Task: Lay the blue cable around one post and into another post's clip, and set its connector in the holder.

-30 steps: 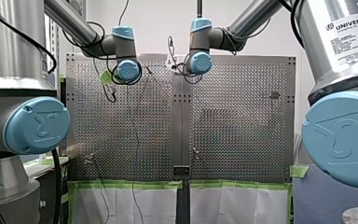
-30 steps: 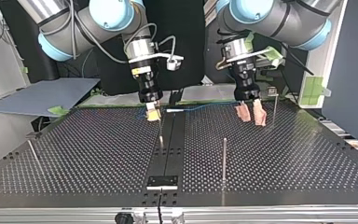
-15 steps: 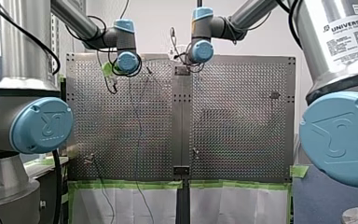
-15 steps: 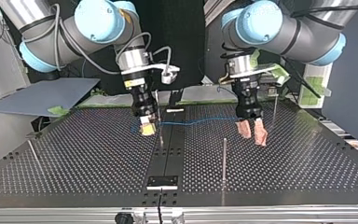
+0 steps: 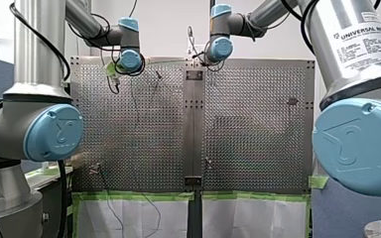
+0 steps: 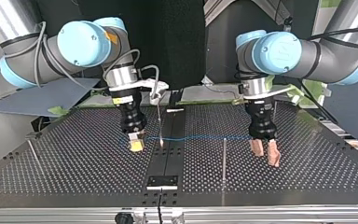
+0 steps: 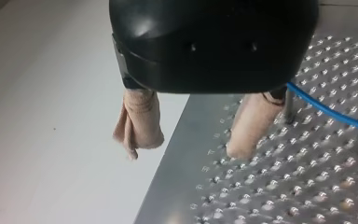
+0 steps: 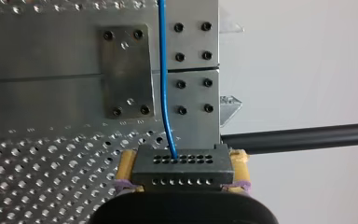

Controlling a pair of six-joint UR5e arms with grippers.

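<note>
Top view, nearest: small plate (image 6: 162,181) on table (image 6: 74,182) mid strip, near front edge. Next back: upright post (image 6: 224,161) to plate's right, and a leaning side post (image 6: 33,154) at view's far left, well apart from the rest.

Then both grippers, tips low over table. R gripper (image 6: 136,145), at view's left: yellow pads (image 8: 127,165) clamped on dark connector (image 8: 182,165) w/ rows of holes. Blue cable (image 6: 200,137) leaves one hole, ahead of gripper.

Cable runs about level toward view's right. It crosses thin post (image 6: 160,123) just beside R gripper, then passes post's tip. Which side of either, can't tell. It ends by L gripper (image 6: 265,154).

L gripper: beige-wrapped fingers (image 7: 138,122) spread wide, nothing between. In L wrist view cable passes just beside one finger; contact unclear.

Further back: rear post (image 6: 274,109) behind L gripper.

Front view: both arms reach to table's far end, grippers too small to read.
</note>
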